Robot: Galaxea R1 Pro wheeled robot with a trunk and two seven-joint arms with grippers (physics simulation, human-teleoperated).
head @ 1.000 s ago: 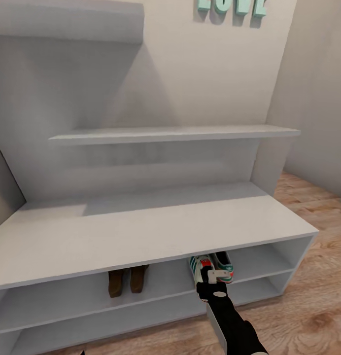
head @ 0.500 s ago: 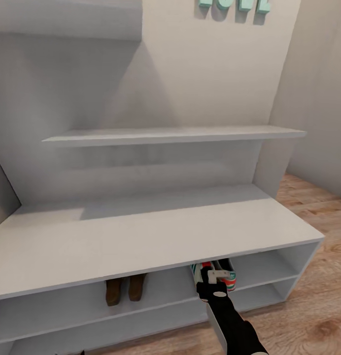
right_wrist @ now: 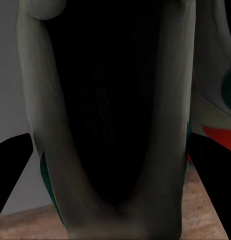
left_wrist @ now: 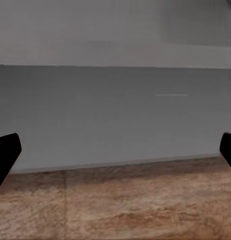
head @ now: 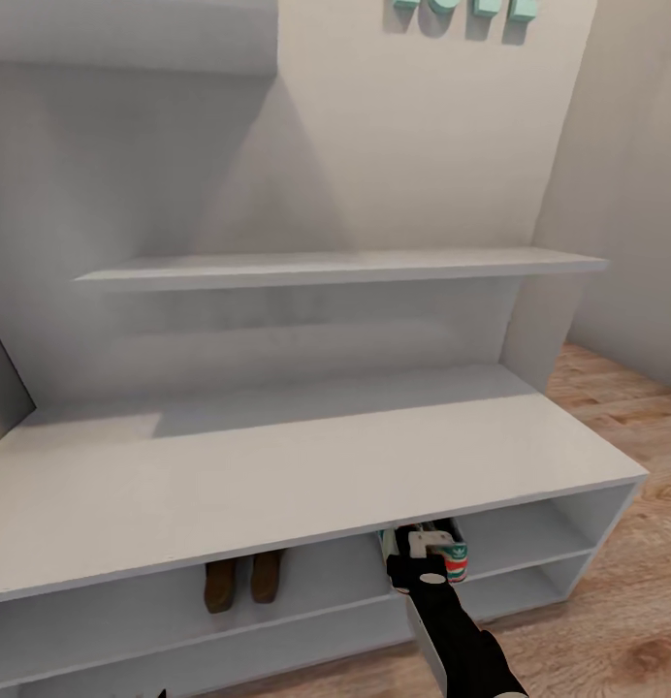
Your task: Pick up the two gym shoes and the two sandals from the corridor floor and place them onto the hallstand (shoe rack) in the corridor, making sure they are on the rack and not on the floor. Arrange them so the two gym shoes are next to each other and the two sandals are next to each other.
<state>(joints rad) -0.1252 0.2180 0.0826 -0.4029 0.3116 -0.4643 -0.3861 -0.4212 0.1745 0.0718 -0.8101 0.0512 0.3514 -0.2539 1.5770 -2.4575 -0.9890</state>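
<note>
right gripper point(head: 428, 551) at upper shelf of rack point(head: 306, 465), fingers apart around a sneaker point(head: 450, 555) | sandals point(head: 242, 580) together on same shelf, left | left gripper point(left_wrist: 115, 150) open over floor point(left_wrist: 120, 205)

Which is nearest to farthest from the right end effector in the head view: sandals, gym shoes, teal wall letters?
1. The gym shoes: right at the right end effector, on the upper open shelf of the hallstand.
2. The sandals: same shelf, off to the left side.
3. The teal wall letters: high on the wall, far above the rack.
</note>
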